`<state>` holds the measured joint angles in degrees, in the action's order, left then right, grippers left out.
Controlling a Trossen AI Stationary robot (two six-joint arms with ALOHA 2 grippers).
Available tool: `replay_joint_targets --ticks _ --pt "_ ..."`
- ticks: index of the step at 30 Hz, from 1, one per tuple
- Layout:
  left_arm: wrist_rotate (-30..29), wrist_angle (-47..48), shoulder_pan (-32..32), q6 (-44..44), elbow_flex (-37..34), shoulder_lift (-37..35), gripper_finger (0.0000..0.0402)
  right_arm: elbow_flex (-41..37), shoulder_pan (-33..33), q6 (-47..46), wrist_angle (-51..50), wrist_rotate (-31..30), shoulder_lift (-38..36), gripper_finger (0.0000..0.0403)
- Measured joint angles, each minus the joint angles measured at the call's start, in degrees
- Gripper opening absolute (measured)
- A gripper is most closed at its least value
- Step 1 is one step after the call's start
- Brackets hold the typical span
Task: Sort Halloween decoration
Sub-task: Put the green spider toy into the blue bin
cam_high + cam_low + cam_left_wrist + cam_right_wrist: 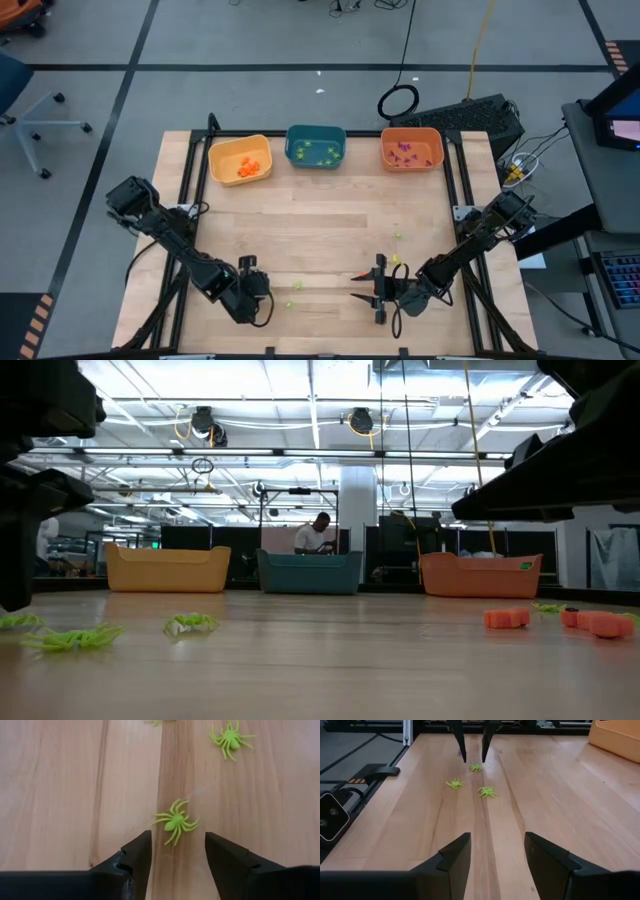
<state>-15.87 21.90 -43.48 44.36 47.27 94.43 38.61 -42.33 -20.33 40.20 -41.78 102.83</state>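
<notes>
The left gripper (175,851) is hovering open over a light, springy green spider (175,822); I'd pinch its body, not its legs.

No readable text, label, brand name, number or sign appears in any of the four views. A small green mark shows on the front of the orange bin (481,574) in the low view, but it is too small to make out.
</notes>
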Motion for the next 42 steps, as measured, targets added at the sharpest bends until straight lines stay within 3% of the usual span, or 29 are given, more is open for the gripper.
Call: replay_joint_targets --ticks 11,20,27,42 --pt "0.2 -0.7 0.0 -0.1 0.1 2.0 0.0073 0.0 0.0 0.0 -0.2 0.0 0.0 0.0171" --pt "-1.1 -2.7 0.1 0.2 0.2 3.3 0.0066 0.0 0.0 0.0 -0.2 0.0 0.0 0.0171" --pt "-1.1 -3.7 0.1 0.2 0.2 3.4 0.0007 0.0 0.0 0.0 -0.2 0.0 0.0 0.0171" --pt "-7.6 -7.4 0.4 0.2 -0.1 3.8 0.0 0.0 0.0 0.0 -0.1 0.0 0.0 0.0171"
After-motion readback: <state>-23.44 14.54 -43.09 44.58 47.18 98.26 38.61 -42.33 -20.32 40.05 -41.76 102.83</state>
